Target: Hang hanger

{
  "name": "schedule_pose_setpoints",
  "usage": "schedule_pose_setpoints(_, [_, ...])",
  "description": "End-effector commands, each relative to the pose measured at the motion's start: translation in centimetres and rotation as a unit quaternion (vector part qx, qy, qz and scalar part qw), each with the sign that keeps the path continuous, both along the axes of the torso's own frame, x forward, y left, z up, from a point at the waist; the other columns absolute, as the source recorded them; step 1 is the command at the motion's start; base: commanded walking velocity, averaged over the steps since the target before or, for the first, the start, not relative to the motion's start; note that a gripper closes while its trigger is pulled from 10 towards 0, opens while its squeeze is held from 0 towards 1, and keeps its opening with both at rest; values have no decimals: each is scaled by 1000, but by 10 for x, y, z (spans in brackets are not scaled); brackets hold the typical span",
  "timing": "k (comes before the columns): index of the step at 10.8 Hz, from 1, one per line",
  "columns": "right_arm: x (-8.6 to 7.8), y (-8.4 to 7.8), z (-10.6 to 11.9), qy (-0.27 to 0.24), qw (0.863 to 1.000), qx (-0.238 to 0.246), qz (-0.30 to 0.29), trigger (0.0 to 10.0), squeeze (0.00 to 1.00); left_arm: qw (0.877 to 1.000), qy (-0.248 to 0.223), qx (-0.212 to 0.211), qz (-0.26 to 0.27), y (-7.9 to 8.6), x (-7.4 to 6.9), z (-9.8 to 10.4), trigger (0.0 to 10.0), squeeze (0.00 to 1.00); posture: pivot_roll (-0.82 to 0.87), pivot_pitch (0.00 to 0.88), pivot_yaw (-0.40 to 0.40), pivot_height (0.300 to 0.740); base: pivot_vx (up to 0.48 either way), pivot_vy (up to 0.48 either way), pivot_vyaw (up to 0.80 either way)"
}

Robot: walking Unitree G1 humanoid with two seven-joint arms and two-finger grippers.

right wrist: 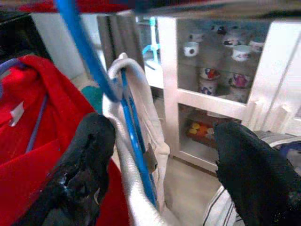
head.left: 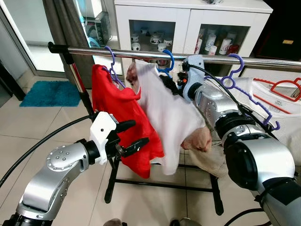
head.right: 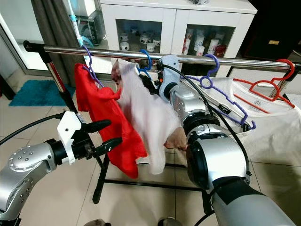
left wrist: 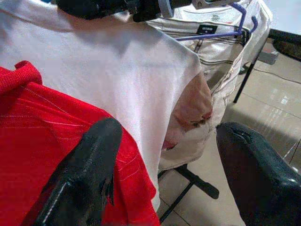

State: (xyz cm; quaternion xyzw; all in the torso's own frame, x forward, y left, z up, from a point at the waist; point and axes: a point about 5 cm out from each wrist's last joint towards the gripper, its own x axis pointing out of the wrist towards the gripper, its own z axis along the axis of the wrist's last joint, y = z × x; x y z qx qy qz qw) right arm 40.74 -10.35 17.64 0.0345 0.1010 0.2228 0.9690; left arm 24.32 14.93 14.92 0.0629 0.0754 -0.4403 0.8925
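Up at the chrome rail (head.left: pixel 141 53) of the clothes rack, the blue hanger (head.left: pixel 168 60) carrying the white shirt (head.left: pixel 167 113) has its hook over the bar, just beside the purple hanger (head.left: pixel 112 63) that bears the red garment (head.left: pixel 123 122); the right claw (head.left: pixel 175 86) sits close under the blue hook at the shirt's collar, and in the right wrist view its two black fingers (right wrist: pixel 82 155) stand spread apart, released, with the blue hanger wire (right wrist: pixel 134 136) and the white collar against one of them rather than pinched between both; the hanging step therefore looks essentially done, and the work in hand seems to be the letting-go; the left claw (head.left: pixel 132 136) hovers lower, in front of the red garment, its fingers parted and gripping nothing; further along the rail a second purple hanger (head.left: pixel 237 70) and a red hanger (head.left: pixel 287 87) lie with pale clothing; the next move, as I judge it, calls for drawing the right claw straight back from the collar without snagging cloth or hook, so the shirt settles freely.
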Motion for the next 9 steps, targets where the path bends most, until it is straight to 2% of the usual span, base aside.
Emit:
schedule_pose_setpoints(1, [4, 4, 14, -18, 1000, 16, -5, 10000, 0, 1000, 2, 5, -5, -1, -2, -1, 10000, 0, 58, 48, 12, 740, 0, 0, 0])
schedule_pose_setpoints(2, [4, 6, 18, -21, 999, 31, 0, 10000, 0, 1000, 2, 5, -6, 0, -2, 0, 10000, 0, 62, 51, 11, 740, 0, 0, 0])
schedule_pose_setpoints(4, [3, 12, 24, -29, 994, 95, 51, 10000, 0, 1000, 3, -1, -5, 2, -4, 2, 10000, 0, 70, 65, 8, 740, 0, 0, 0])
schedule_pose_setpoints(5, [3, 8, 23, -26, 993, 104, 42, 10000, 0, 1000, 4, -1, -5, 3, -5, 2, 10000, 0, 70, 69, 9, 740, 0, 0, 0])
schedule_pose_setpoints(6, [4, 1, 16, -16, 998, 62, 1, 10000, 0, 1000, 5, 3, -4, 4, -5, 1, 10000, 0, 75, 72, 12, 740, 0, 0, 0])
schedule_pose_setpoints(7, [5, -3, 15, -16, 998, 47, -33, 10000, 0, 1000, 5, 5, -5, 4, -6, 3, 10000, 0, 87, 81, 16, 740, 0, 0, 0])
schedule_pose_setpoints(9, [6, -3, 16, -21, 998, 32, -50, 10000, 0, 1000, 5, 10, -8, 8, -9, 6, 10000, 0, 113, 99, 27, 740, 0, 0, 0])
